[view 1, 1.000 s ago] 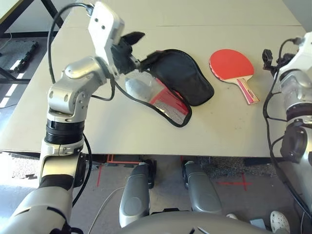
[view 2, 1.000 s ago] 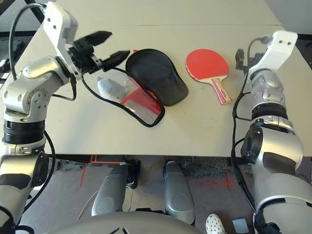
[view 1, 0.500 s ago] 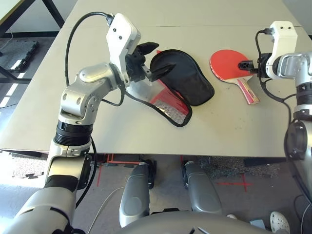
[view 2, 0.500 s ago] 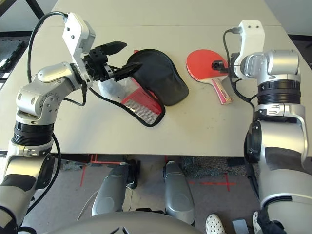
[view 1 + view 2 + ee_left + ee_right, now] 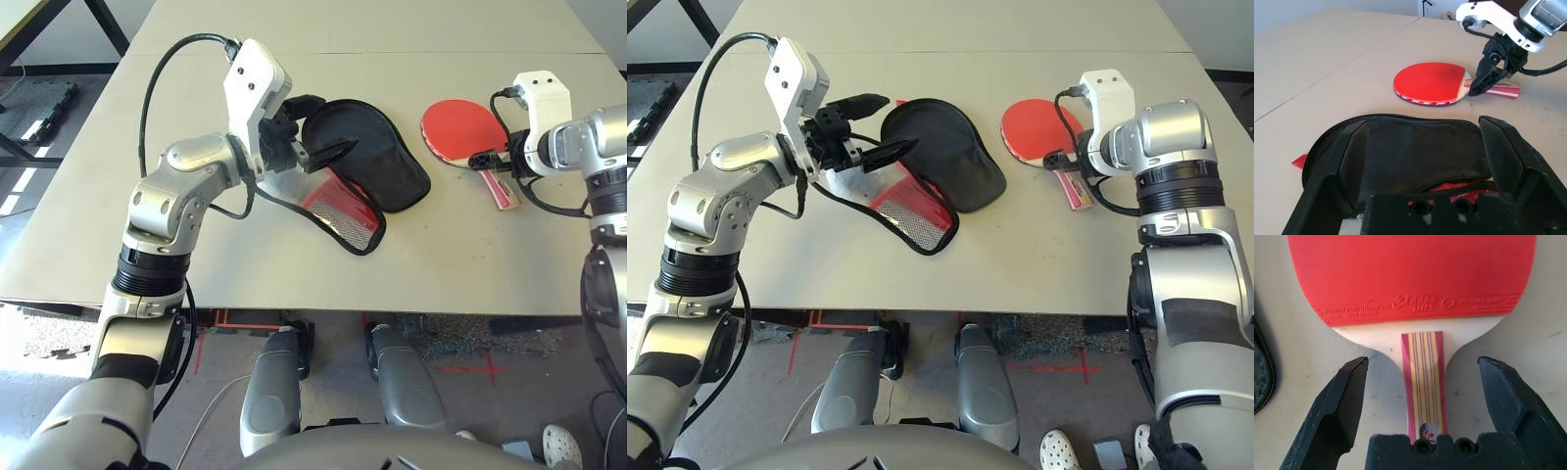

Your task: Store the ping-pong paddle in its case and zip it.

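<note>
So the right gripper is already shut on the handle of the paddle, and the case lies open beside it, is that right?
Not quite. The right gripper is open: in the right wrist view its fingers stand apart on either side of the paddle handle, not touching it. The paddle lies flat on the table. The case does lie open beside it.

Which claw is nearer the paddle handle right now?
Right. The right claw is open astride the paddle handle; the left claw is across the table, open over the case.
</note>
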Available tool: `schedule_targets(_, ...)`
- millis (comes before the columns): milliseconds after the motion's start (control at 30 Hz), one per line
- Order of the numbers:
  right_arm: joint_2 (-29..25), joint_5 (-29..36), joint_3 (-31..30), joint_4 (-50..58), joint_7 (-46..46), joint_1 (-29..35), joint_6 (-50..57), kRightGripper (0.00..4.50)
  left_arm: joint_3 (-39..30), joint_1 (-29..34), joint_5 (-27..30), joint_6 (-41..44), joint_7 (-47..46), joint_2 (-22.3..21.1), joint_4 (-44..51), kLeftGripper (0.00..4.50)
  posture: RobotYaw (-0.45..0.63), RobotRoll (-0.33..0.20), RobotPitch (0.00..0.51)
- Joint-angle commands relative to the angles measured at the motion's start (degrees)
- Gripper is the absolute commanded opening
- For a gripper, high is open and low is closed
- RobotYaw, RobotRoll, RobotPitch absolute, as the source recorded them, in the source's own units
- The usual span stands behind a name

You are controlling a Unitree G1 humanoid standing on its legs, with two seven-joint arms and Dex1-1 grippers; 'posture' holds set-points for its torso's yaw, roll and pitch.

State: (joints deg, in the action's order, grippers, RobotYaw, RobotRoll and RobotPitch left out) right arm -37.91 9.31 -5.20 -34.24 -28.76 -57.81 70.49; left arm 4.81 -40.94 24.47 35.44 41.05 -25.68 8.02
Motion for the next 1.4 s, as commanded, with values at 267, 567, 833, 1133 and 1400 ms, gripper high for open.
schedule_targets(267,0.02,-1.06,0.17,0.58,-0.02,2.86,0.92,1.76,1.56,0.72,-1.18,-0.05,0.15,0.51,0.2,4.5,-0.03,0.0,0.208)
schedule_targets(567,0.47,-1.06,2.88,5.87,2.15,1.17,-2.98,1.1,1.84,0.78,-1.53,-0.14,0.62,0.4,0.05,4.5,-0.03,0.0,0.211)
schedule_targets(833,4.84,-0.24,1.83,14.13,3.26,-1.42,-1.91,1.1,2.33,1.41,-1.9,0.36,0.9,0.08,0.9,4.5,-0.01,0.0,0.216)
schedule_targets(1133,14.2,0.56,-2.54,19.51,2.59,-2.65,0.17,1.1,2.36,2.06,-2.25,0.63,0.46,-0.6,1.84,4.5,0.02,0.0,0.218)
schedule_targets(1400,18.34,0.82,-5.81,18.15,1.81,-2.19,0.28,1.1,2.23,3.09,-2.65,0.96,0.04,-1.03,2.93,4.5,0.04,0.0,0.219)
